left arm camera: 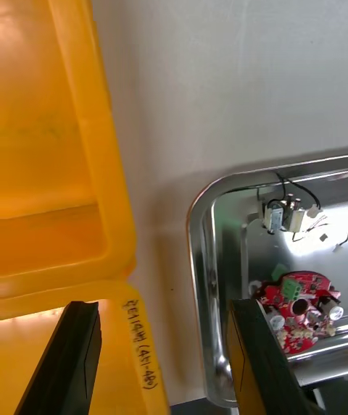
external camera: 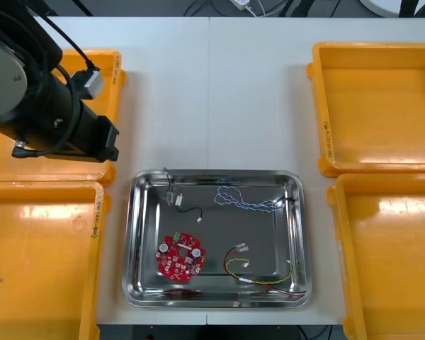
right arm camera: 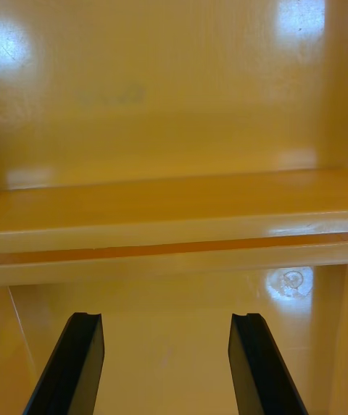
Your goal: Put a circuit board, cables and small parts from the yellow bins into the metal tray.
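The metal tray (external camera: pixel 138 241) lies at the table's front middle. In it are a round red circuit board (external camera: pixel 180 256), a twisted blue and white cable (external camera: pixel 244 200), a black cable with a small metal part (external camera: pixel 173 197), and a red and yellow cable (external camera: pixel 258 273). My left arm (external camera: pixel 57 120) hangs over the far left yellow bin (external camera: pixel 110 67). In its wrist view the left gripper (left arm camera: pixel 163 364) is open and holds nothing, above the table strip between the left bins (left arm camera: pixel 109 241) and the tray (left arm camera: pixel 210 205); the circuit board (left arm camera: pixel 297 303) and small metal part (left arm camera: pixel 283 216) show beside one finger. My right gripper (right arm camera: pixel 167 364) is open over the meeting rims (right arm camera: pixel 174 227) of the right bins.
Two yellow bins stand at each side: near left (external camera: pixel 35 262), far right (external camera: pixel 382 106), near right (external camera: pixel 389 255). Their floors look bare. White table runs between the bins behind the tray. Cables lie beyond the far edge.
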